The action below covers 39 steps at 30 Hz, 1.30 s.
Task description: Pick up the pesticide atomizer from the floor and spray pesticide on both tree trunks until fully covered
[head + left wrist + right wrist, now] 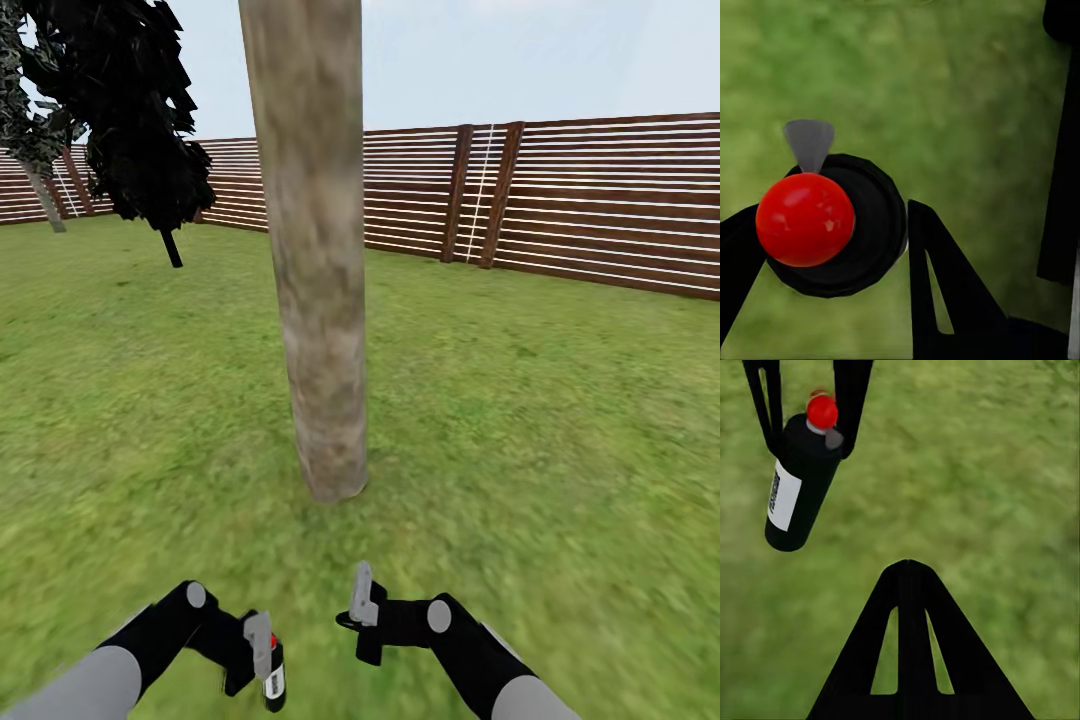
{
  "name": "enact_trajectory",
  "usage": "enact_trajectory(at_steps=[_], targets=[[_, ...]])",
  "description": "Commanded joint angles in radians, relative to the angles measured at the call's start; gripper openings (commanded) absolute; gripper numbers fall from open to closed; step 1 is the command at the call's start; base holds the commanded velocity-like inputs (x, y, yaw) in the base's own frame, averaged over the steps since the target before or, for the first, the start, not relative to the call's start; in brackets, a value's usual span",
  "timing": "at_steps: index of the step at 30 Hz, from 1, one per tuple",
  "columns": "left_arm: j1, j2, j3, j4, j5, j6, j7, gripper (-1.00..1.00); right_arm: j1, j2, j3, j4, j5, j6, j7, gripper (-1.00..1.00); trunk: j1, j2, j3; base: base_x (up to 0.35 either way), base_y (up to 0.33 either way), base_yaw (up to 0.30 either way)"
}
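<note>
Two arms reach forward low over the lawn (560, 400), which runs far back to a brown slatted fence (600, 200) under pale sky. One thick, pale grey-brown tree trunk (315, 250) rises from the grass straight ahead, just beyond the grippers and slightly left of centre, its top cut off by the picture edge. Far left stands a black cone-shaped tree (130, 110).

Both arms are bent at the elbow, forearms angling inward from the near corners so the grippers sit close together. On the left, the left gripper (258, 655) is closed around the pesticide atomizer (273, 670), a dark bottle with a white label and red top; the left wrist view looks down on that red cap (805, 219) with a dark finger (945, 285) on each side of the bottle. On the right, the right gripper (362, 610) holds nothing, and I cannot tell how far its jaws are parted. From the right wrist view the atomizer (799, 480) hangs above grass between the left gripper's fingers (851, 397).
</note>
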State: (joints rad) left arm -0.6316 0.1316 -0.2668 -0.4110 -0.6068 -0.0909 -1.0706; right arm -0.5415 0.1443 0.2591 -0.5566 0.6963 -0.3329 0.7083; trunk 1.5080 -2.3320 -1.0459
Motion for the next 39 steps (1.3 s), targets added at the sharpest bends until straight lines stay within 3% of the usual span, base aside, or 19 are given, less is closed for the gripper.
enact_trajectory(at_steps=[1, 4, 9, 14, 39], targets=[[0.0, -0.01, 0.0, -0.001, -0.011, 0.002, 0.0, -1.0, 0.0, 0.001, 0.0, 0.0, 0.0, 0.0, 0.0, -1.0, 0.0, 0.0, 0.0, 0.0, 0.0, 0.0], [0.0, -0.039, 0.0, -0.001, -0.024, 0.015, 0.001, -1.0, 0.0, 0.004, 0.0, -0.002, 0.0, 0.0, 0.029, -1.0, 0.0, 0.0, 0.0, 0.0, 0.0, 0.0], [0.001, -0.052, 0.001, -0.032, -0.024, 0.017, 0.002, -1.0, 0.0, 0.004, 0.0, 0.0, 0.0, 0.0, 0.043, -1.0, 0.0, 0.0, 0.0, 0.0, 0.0, 0.0], [0.001, -0.089, 0.0, -0.042, -0.025, 0.016, 0.001, -1.0, 0.0, 0.006, 0.0, 0.0, 0.0, 0.0, 0.044, -1.0, 0.0, 0.0, 0.0, 0.0, 0.0, 0.0], [0.003, -0.118, 0.001, -0.054, -0.019, -0.002, 0.002, -1.0, 0.0, 0.011, 0.0, 0.0, 0.0, 0.0, 0.044, -1.0, 0.0, 0.0, 0.0, 0.0, 0.0, 0.0]])
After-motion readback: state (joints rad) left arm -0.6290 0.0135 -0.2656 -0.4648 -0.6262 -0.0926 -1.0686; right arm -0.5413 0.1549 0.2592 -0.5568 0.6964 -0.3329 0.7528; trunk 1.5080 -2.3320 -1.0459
